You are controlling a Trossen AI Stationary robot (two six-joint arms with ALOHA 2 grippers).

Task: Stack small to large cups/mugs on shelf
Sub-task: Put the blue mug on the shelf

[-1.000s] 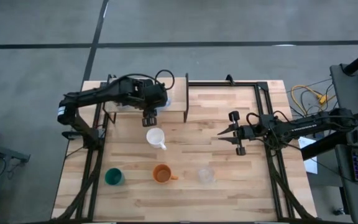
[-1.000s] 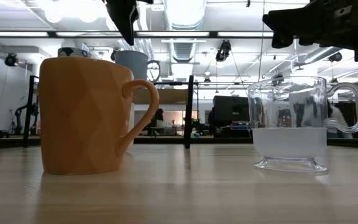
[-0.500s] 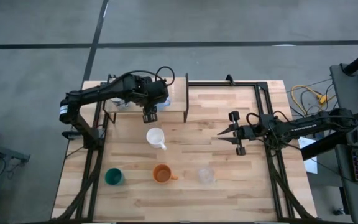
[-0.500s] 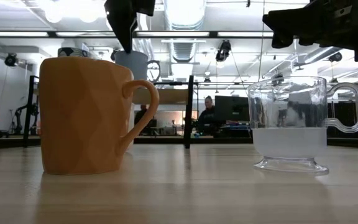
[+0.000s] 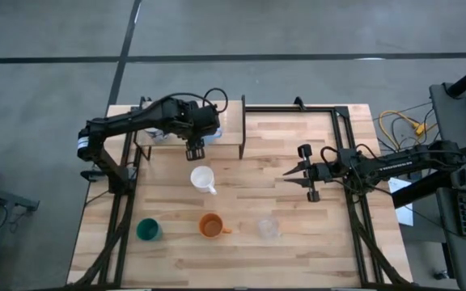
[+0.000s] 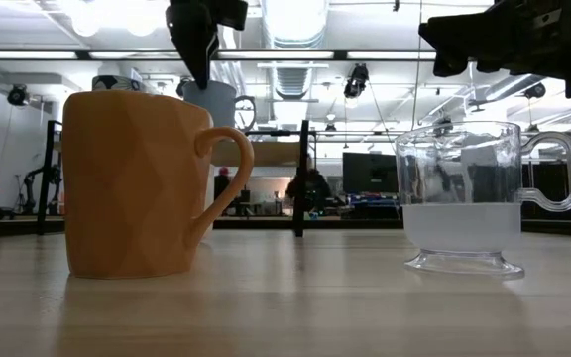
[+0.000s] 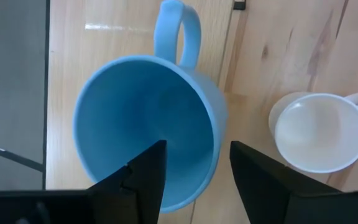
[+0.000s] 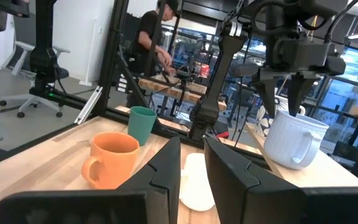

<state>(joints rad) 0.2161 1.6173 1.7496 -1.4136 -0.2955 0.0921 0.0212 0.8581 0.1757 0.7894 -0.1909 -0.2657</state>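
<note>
Upper left of high view: left tool (image 5: 194, 151) is hung over the shelf (image 5: 231, 133), fingers spread astride the rim of the light blue cup (image 7: 146, 127), which is set on the shelf. Judged step: reaching to grasp. White cup (image 5: 203, 178), mid-frame on the counter (image 5: 273, 174), seems next. Mid-right: right tool (image 5: 288, 177) is parked, fingers near-closed, holding nothing.

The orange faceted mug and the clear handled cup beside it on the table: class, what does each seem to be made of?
The orange faceted mug looks like matte ceramic, possibly plastic: opaque, soft sheen, no sharp glare. The clear handled cup looks like thin clear plastic, perhaps glass: the room shows through it, and its lower half looks frosted.
</note>
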